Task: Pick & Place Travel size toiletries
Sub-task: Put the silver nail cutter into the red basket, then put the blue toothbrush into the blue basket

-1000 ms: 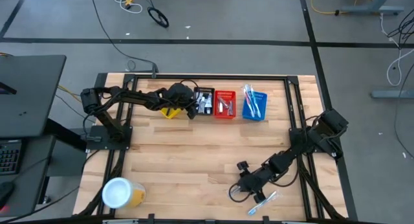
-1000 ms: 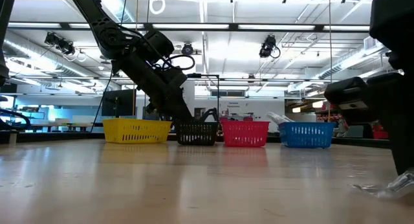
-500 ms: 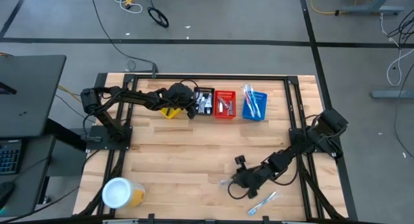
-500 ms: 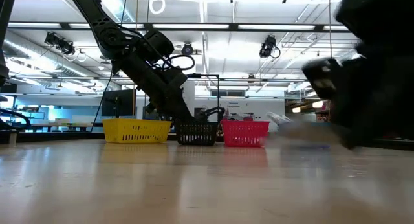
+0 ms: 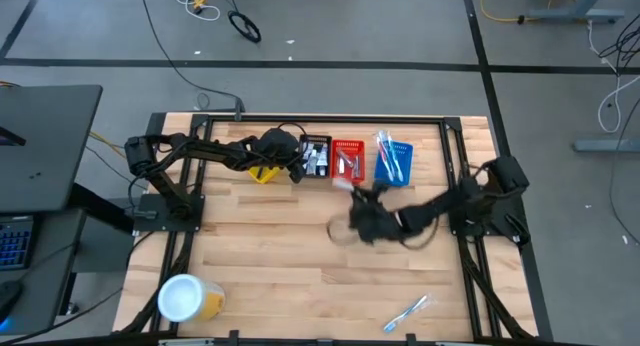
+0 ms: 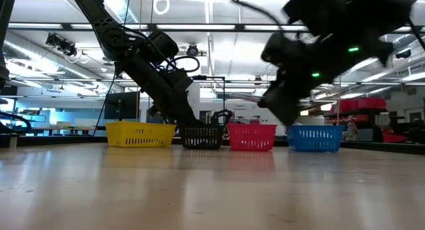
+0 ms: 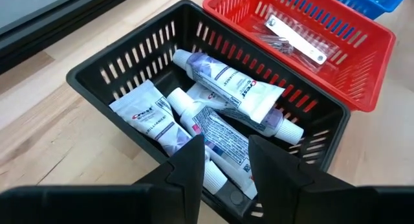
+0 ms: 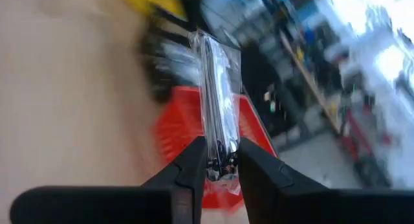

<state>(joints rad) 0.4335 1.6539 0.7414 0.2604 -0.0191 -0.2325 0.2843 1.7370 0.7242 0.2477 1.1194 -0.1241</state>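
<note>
My right gripper (image 8: 218,149) is shut on a clear packet (image 8: 217,75) with a shiny metal thing inside, in the air over the middle of the table (image 5: 352,218), near the red basket (image 5: 347,161). My left gripper (image 7: 226,160) stands open just above the black basket (image 7: 123,56) at the table's far edge. In that basket lie several white toothpaste tubes (image 7: 226,88). The red basket (image 7: 362,49) holds clear packets, and the blue basket (image 5: 393,161) holds toothbrushes. One blue-white toothbrush (image 5: 408,312) lies flat on the table near the front right. My right gripper pinches the packet's near end (image 8: 218,160) between its two fingers. The packet sticks out straight ahead past the fingertips, along the line of the fingers. It is lifted clear of the table.
A yellow basket (image 5: 262,173) stands left of the black one, under the left arm. A yellow jar with a white lid (image 5: 185,298) stands at the near left corner. Bare wood lies between the basket row and the table's front edge.
My right gripper has lifted the packet off the table at the near right. It has swung fast toward the far edge and the red basket, tipping from pointing down to nearly level. The toothbrush has stayed where it lay.
</note>
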